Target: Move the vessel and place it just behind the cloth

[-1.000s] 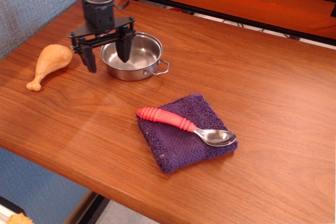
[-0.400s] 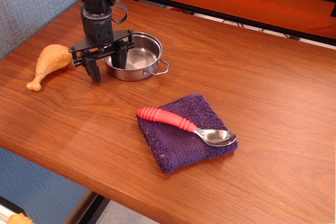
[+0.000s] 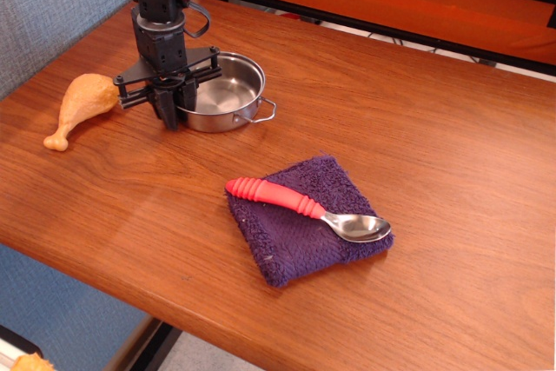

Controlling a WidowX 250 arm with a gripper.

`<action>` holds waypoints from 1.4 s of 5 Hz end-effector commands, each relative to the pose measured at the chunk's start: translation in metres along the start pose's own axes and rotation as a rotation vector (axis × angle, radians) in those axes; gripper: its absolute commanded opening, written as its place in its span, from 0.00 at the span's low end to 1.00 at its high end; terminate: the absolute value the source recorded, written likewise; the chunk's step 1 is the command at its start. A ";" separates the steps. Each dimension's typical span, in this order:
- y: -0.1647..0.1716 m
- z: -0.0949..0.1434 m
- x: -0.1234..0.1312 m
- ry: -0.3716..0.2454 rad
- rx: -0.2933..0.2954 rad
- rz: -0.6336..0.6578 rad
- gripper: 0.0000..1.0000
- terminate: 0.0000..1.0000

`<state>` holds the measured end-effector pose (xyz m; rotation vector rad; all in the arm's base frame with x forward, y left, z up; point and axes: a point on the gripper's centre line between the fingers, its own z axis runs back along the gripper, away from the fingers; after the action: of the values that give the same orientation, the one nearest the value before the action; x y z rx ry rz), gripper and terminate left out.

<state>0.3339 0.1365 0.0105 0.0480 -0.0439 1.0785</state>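
Two black fingers (image 3: 176, 103) are pinched on the near-left rim of the pot (image 3: 221, 91), one inside the wall and one outside. This shiny pot sits on the wooden counter (image 3: 417, 128) at the back left, well apart from the purple cloth (image 3: 300, 225) nearer the front. A red-handled spoon (image 3: 308, 208) lies across the cloth. A toy chicken drumstick (image 3: 80, 103) lies just left of the fingers.
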 end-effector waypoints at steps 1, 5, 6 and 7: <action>-0.020 0.050 0.000 -0.060 -0.135 -0.045 0.00 0.00; -0.069 0.086 -0.100 -0.155 -0.235 -0.418 0.00 0.00; -0.080 0.084 -0.134 -0.149 -0.235 -0.528 0.00 0.00; -0.085 0.079 -0.157 -0.110 -0.250 -0.613 0.00 0.00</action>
<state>0.3429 -0.0460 0.0599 -0.0804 -0.1946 0.4565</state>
